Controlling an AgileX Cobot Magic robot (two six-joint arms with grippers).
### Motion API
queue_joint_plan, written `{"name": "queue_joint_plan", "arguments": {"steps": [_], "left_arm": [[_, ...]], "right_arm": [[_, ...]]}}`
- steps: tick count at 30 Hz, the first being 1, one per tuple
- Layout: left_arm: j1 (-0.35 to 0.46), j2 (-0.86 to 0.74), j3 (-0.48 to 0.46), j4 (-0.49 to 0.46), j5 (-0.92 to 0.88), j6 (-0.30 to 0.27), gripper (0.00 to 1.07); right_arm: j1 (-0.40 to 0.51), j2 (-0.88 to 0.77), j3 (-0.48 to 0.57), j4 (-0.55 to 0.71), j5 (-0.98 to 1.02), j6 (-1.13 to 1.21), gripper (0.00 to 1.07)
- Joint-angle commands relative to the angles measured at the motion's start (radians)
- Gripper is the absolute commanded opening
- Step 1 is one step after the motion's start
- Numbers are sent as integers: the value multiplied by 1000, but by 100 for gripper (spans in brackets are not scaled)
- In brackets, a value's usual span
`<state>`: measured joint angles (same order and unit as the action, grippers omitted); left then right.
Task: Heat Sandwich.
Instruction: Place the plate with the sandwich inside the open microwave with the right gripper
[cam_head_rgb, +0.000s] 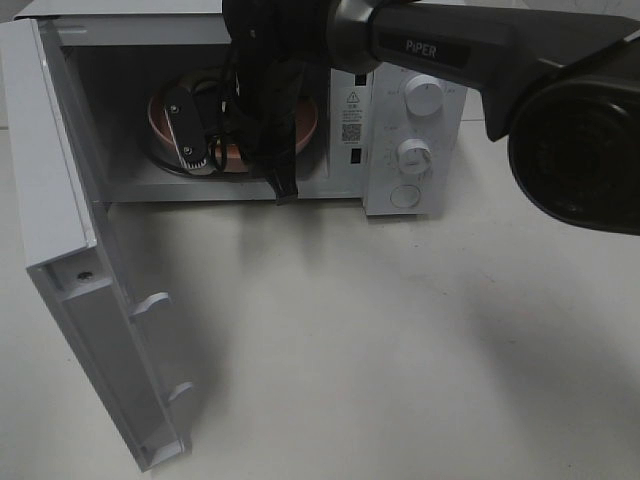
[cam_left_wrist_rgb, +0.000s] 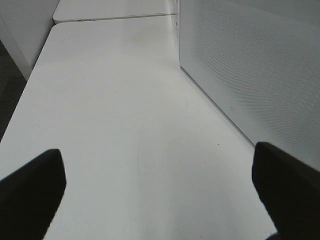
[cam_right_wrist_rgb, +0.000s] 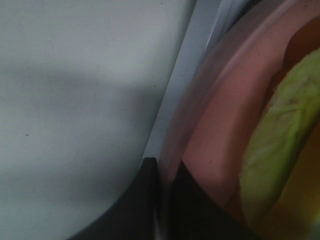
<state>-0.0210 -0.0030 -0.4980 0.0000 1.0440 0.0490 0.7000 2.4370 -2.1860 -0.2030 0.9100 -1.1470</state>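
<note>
White surface (cam_head_rgb: 400, 330) | right end effector (cam_right_wrist_rgb: 162, 200) clamps pink plate (cam_right_wrist_rgb: 215, 130) in microwave (cam_head_rgb: 415, 110), left end effector (cam_left_wrist_rgb: 160, 190) open | retreat unreleased: you drag plate, tip sandwich (cam_right_wrist_rgb: 280, 140).

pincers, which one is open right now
The left pincer: its fingers stand wide apart over the table, holding nothing; the right pincer is shut on the pink plate's rim inside the microwave.
</note>
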Motion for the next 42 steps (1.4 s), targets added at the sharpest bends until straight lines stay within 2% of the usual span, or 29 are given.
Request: {"name": "queue_joint_plan", "arguments": {"steps": [1, 6, 20, 25, 27, 28, 29, 32, 42], "left_arm": [[0, -26, 5, 0, -9, -5, 96], [0, -26, 5, 0, -9, -5, 96], [0, -26, 5, 0, -9, -5, 96], [0, -26, 5, 0, -9, -5, 96], [0, -26, 5, 0, -9, -5, 96], [0, -26, 5, 0, -9, -5, 96], [0, -26, 5, 0, -9, -5, 96], [0, -26, 5, 0, -9, -5, 96], [0, -26, 5, 0, -9, -5, 96]], "right_arm": [[-4, 7, -17, -17, -46, 1, 3], [-4, 34, -49, -12, -47, -12, 3], [-4, 34, -49, -12, -63, 0, 8], [-4, 34, -49, -22, -65, 30, 18], [-4, 34, -49, -22, -65, 31, 25], [-4, 34, -49, -22, -65, 33, 32], [-4, 34, -49, -22, -65, 33, 32], [-4, 34, -49, -21, -71, 42, 44], [-4, 34, -49, -21, -118, 138, 63]]}}
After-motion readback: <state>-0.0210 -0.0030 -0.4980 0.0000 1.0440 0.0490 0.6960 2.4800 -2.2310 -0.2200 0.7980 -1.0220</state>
